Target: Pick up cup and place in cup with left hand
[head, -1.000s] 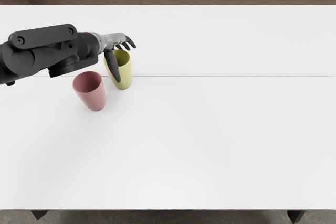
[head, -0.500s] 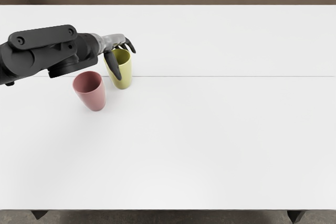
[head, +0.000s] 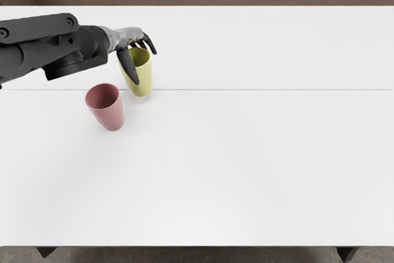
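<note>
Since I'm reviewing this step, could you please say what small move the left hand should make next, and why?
I would probably raise the yellow cup straight up with the left hand: its thumb lies across the cup's near side, its other fingers reach toward the far rim, and the pink cup stands close by, open mouth up, so extra height should help clear its rim.

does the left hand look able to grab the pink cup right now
Probably not: the left hand seems busy, its thumb and fingers around the yellow cup. Nothing covers the pink cup, though.
</note>
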